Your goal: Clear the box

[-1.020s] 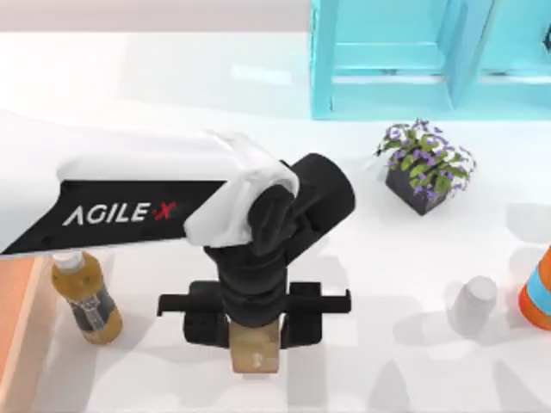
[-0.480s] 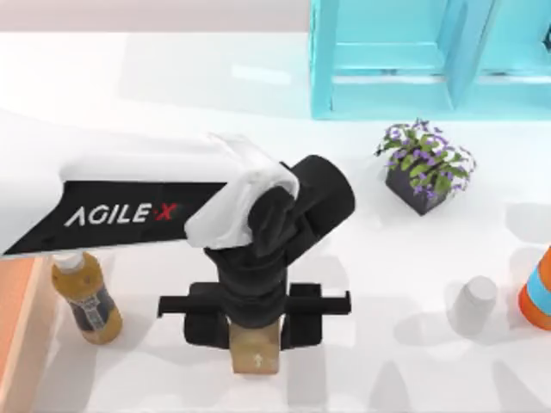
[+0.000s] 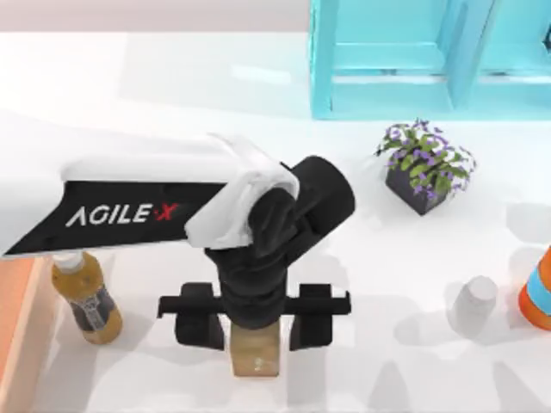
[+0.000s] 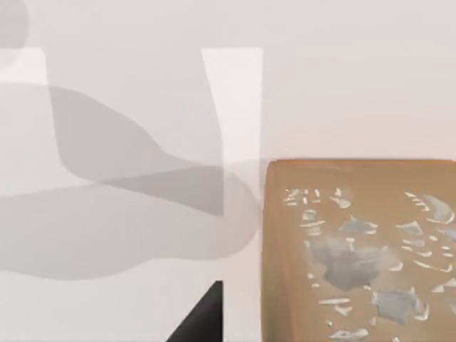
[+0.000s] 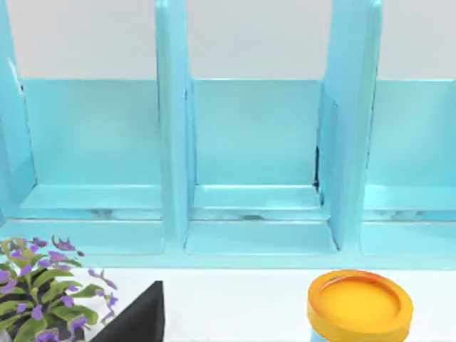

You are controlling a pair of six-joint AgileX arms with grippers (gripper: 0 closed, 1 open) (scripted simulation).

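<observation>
The box is an orange-brown bin with a lighter rim, cut off at the table's left edge. An amber bottle with a dark label stands on the table just right of it. My left gripper points down over the front middle of the table, open, its black fingers standing clear on either side of a small brown cube. The left wrist view looks down on the cube's patterned top resting on the white table.
A cyan shelf unit stands at the back right, with a purple-flowered plant in front of it. A white bottle and an orange-and-blue cone sit at the right. The right wrist view faces the shelf, with an orange-lidded can close by.
The left gripper's fingers have spread apart and let go of the brown cube, which stays on the table. The arm itself has hardly moved.
</observation>
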